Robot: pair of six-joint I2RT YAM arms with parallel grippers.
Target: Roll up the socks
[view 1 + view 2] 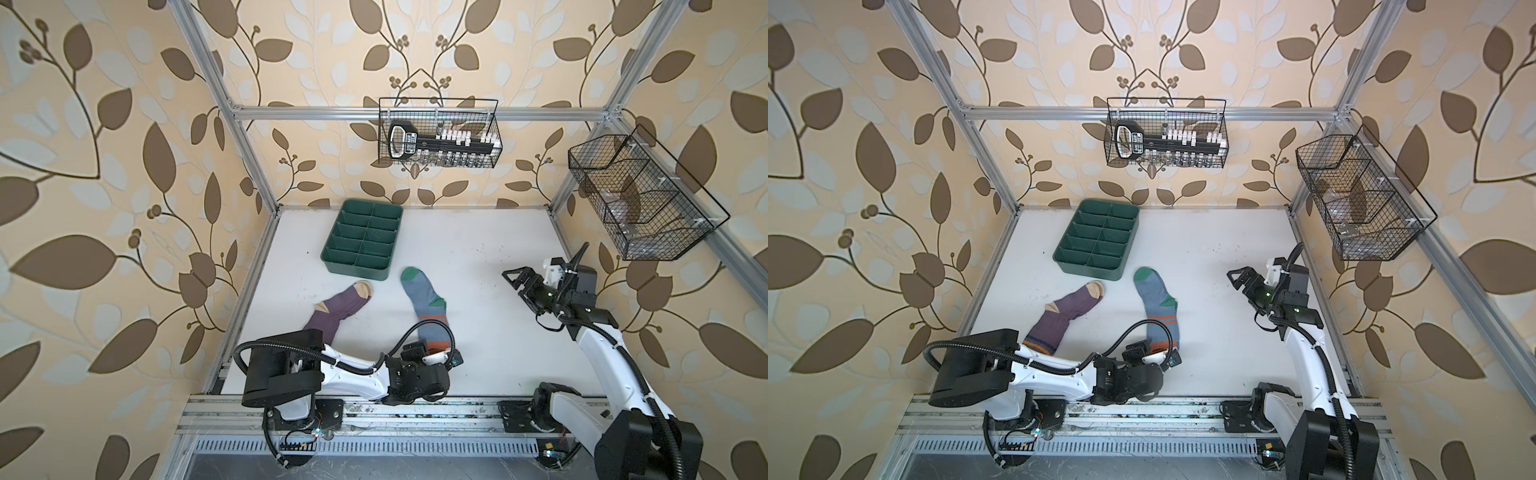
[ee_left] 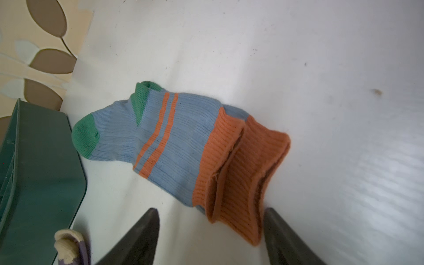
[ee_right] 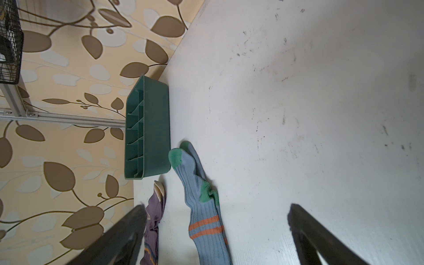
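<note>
Straddling left gripper [image 2: 211, 210]: jaws apart, not clamped, either side of orange cuff [image 2: 243, 174] of blue sock [image 2: 179, 146].
Sock place: flat mid-table, toe toward 12 o'clock.
Purple sock [image 1: 332, 311]: at its 9 o'clock.
Right gripper [image 1: 513, 285]: spread wide, empty, 3 o'clock.

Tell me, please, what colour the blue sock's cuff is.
The cuff is orange, ribbed; it shows best in the left wrist view.

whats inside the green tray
In both top views the green tray shows empty compartments: only dividers and bare floor, nothing resting inside. Its dividers and near wall cover parts of some floors, so something tiny there can't be ruled out.
</note>
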